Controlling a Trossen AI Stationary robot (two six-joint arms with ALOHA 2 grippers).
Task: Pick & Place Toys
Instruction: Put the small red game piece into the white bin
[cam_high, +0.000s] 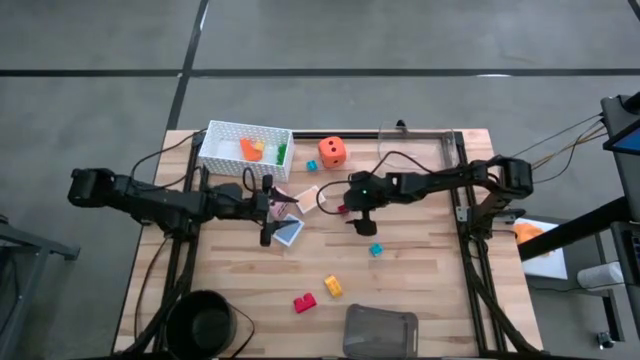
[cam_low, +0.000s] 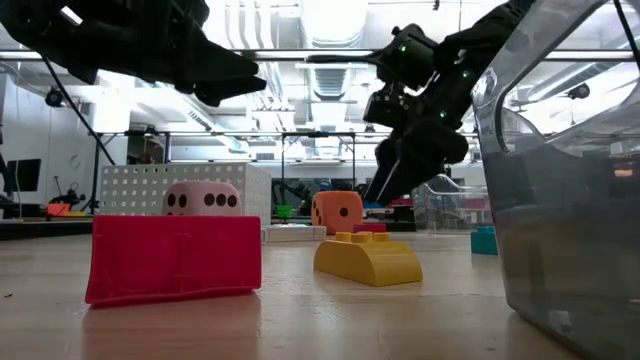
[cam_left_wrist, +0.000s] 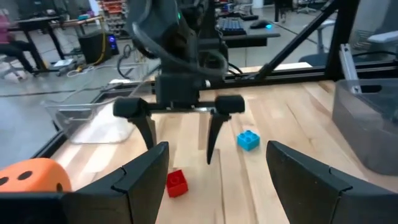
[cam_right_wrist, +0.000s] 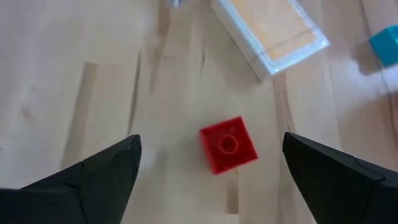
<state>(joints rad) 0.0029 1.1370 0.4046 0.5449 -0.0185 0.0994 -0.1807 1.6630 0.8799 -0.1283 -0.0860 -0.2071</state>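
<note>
High view shows a task barely underway: a few small bricks, orange and green, already in the white basket (cam_high: 245, 146), while the orange die (cam_high: 333, 152), the blue card (cam_high: 288, 232), the peach card (cam_right_wrist: 271, 29), a teal brick (cam_high: 376, 250), a yellow brick (cam_high: 333, 286) and a larger red brick (cam_high: 304, 302) lie loose on the bench (cam_high: 420, 290). Right pincer (cam_high: 357, 216) poised above the small red brick (cam_right_wrist: 228, 144), jaws wide, nothing held, brick between them but untouched. Left pincer (cam_high: 267, 212) near the blue card, jaws parted and empty, pointing toward the right arm.
</note>
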